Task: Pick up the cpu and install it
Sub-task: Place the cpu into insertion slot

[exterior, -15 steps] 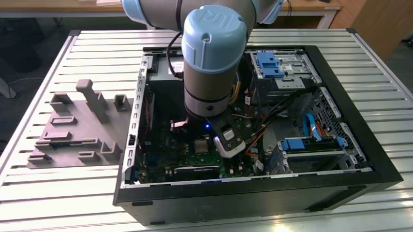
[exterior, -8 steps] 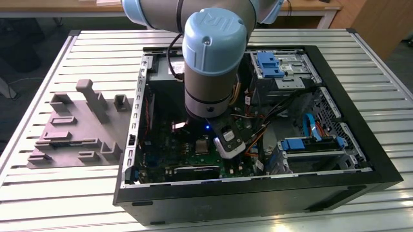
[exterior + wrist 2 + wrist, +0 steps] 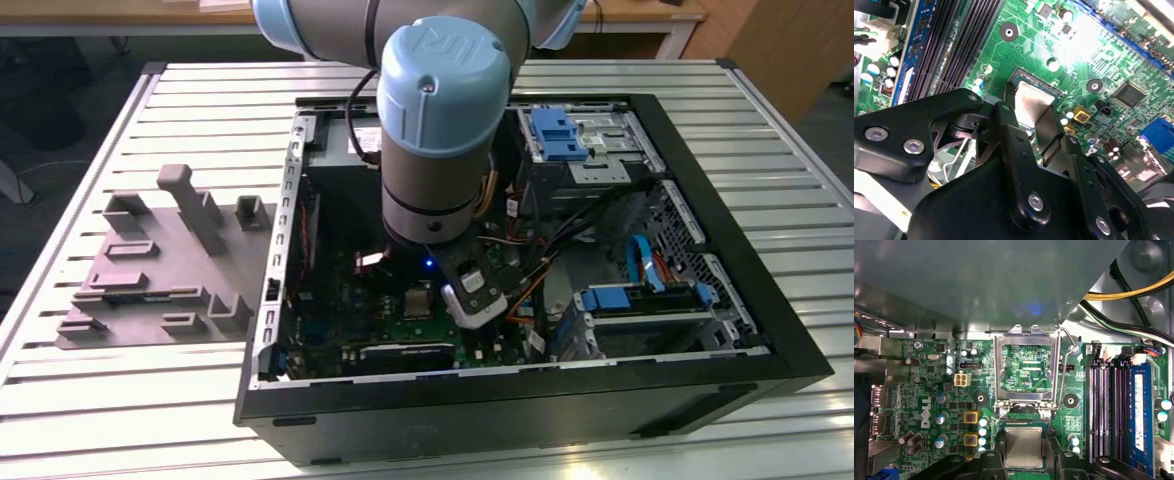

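The cpu [image 3: 1024,446] is a small silvery square lying flat over the socket on the green motherboard [image 3: 929,390], and it also shows between the fingers [image 3: 1030,102]. My gripper [image 3: 1029,112] reaches down into the black computer case [image 3: 747,300]. Its two black fingers stand against opposite sides of the chip in both wrist views, so the gripper [image 3: 1024,460] is shut on it. The silver socket frame [image 3: 1026,337] stands raised just beyond the chip, with its wire lever [image 3: 1066,365] lifted beside it. In the exterior view the fingers are below the arm [image 3: 427,150].
Black memory slots [image 3: 1106,405] and a blue module [image 3: 1139,410] run beside the socket. Yellow and black cables [image 3: 1134,295] cross above them. A metal case wall [image 3: 979,285] rises behind the frame. A grey fixture with blocks [image 3: 160,270] lies at the exterior view's left.
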`<state>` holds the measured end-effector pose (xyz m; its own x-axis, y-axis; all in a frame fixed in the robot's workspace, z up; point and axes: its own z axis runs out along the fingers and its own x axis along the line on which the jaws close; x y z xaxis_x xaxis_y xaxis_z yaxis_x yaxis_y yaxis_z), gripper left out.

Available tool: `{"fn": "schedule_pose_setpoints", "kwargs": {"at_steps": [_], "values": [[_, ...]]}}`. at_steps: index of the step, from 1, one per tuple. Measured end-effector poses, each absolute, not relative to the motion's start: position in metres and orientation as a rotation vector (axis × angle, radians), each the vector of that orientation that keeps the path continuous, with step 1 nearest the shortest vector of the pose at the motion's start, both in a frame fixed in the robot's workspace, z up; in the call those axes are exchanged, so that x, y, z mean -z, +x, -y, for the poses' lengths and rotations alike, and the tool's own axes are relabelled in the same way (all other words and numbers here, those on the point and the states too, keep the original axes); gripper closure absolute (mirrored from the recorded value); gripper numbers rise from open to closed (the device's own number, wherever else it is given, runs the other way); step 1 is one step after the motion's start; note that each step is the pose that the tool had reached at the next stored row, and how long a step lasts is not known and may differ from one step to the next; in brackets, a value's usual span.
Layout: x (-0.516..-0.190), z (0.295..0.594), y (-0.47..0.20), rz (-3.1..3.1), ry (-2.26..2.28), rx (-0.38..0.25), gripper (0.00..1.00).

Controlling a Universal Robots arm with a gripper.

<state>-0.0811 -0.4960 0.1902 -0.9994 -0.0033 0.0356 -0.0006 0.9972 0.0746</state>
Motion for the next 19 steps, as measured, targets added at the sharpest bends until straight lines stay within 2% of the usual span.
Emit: {"fn": "schedule_pose_setpoints", "kwargs": {"at_steps": [19], "values": [[-0.1901,0.4979,-0.0811,3.104,-0.016,0.116,0.59]]}}
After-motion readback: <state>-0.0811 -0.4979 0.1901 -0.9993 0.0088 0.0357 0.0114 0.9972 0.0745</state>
